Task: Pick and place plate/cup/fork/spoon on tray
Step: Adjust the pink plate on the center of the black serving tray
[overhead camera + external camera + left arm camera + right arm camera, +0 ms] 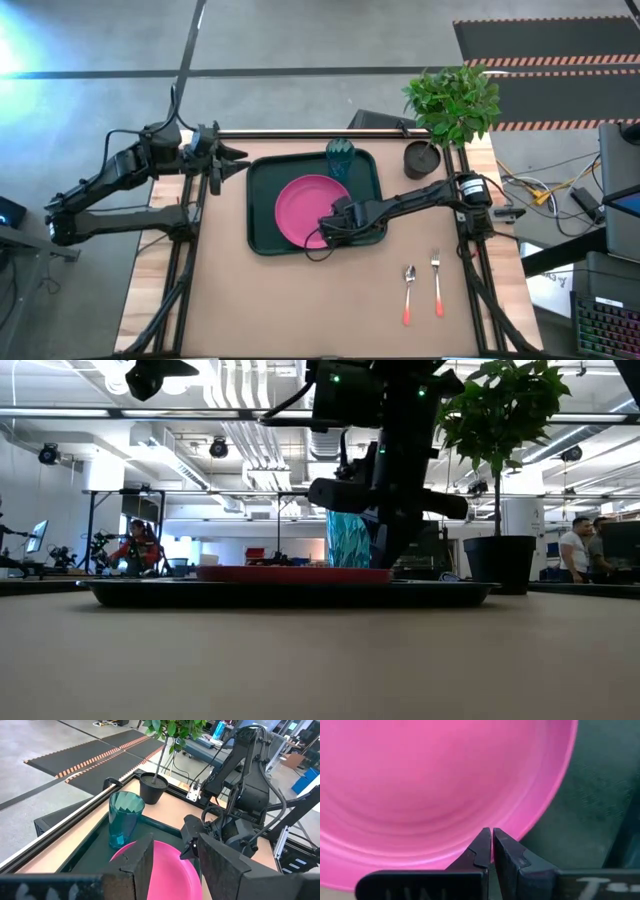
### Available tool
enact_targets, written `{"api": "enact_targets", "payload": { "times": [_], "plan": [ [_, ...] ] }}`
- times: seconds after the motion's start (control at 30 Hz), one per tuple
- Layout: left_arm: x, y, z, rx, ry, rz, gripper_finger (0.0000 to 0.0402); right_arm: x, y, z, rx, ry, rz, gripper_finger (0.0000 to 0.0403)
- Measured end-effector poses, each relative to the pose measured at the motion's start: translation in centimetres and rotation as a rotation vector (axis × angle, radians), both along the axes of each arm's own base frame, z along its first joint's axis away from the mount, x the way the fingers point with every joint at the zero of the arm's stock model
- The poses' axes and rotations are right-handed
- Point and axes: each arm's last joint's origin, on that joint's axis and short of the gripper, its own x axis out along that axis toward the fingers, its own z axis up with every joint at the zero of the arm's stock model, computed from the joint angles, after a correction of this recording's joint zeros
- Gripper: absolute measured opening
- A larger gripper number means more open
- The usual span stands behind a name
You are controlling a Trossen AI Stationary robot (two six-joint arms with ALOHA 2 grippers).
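Fingers (491,851) pinched together over the plate (440,785) show only at the right wrist; left fingers (175,865) parted.

Bright overhead room light, glare at left, soft shadows

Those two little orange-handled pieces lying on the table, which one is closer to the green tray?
The spoon, the one with the oval bowl. It lies on the tray's side; the fork, with tines, lies beside it, farther from the tray.

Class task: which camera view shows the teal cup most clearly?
The left wrist view: the cup stands upright and unobstructed on the tray. The high view shows it from above at a slant, the low view shows it partly behind the arm, and the right wrist view misses it.
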Motion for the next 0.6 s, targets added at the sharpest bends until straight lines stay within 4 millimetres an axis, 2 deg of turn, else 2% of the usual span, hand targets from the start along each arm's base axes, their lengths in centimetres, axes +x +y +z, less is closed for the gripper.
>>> {"api": "enact_targets", "payload": {
  "times": [0.23, 0.6],
  "plan": [
    [0.1, 0.0, 0.0, -0.004, 0.002, 0.000, 0.0136, 0.3, 0.1, 1.1, 0.008, -0.015, 0.030, 0.0008],
    [0.0, 0.0, 0.0, -0.002, -0.002, 0.000, 0.0136, -1.4, 0.0, 1.1, 0.009, 0.155, 0.000, 0.0008]
  ]
}}
